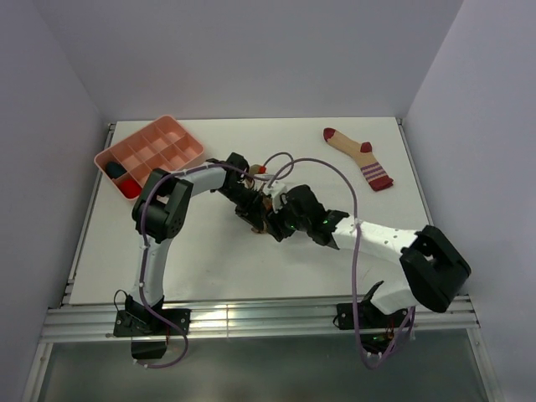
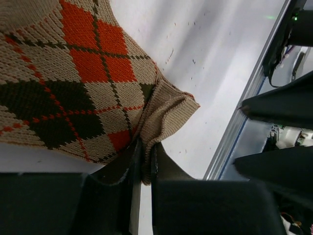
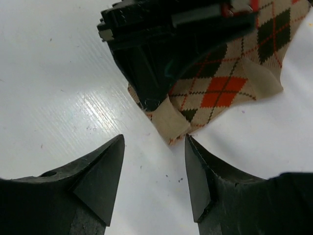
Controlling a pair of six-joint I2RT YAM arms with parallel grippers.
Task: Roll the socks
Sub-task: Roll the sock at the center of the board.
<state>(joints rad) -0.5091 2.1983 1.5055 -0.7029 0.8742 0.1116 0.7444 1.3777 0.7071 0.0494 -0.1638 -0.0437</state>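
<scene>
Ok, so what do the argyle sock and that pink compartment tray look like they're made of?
The argyle sock looks like matte knitted yarn: rows of stitches and a ribbed tan edge show up close. The pink compartment tray is probably moulded plastic, smooth with thin rigid dividers, though it's small in view.

Mid-bench (image 1: pixel 209 260): centre sock (image 2: pixel 73 88), one edge pinched between left fingers (image 2: pixel 117 169). Just beside its corner, apart from it: right fingers (image 3: pixel 100 178), spread. Back right, well apart: far sock (image 1: pixel 360 157), flat on bench. Back left: tray (image 1: pixel 159 141), bundles (image 1: pixel 115 171) in its near-left compartments.
</scene>
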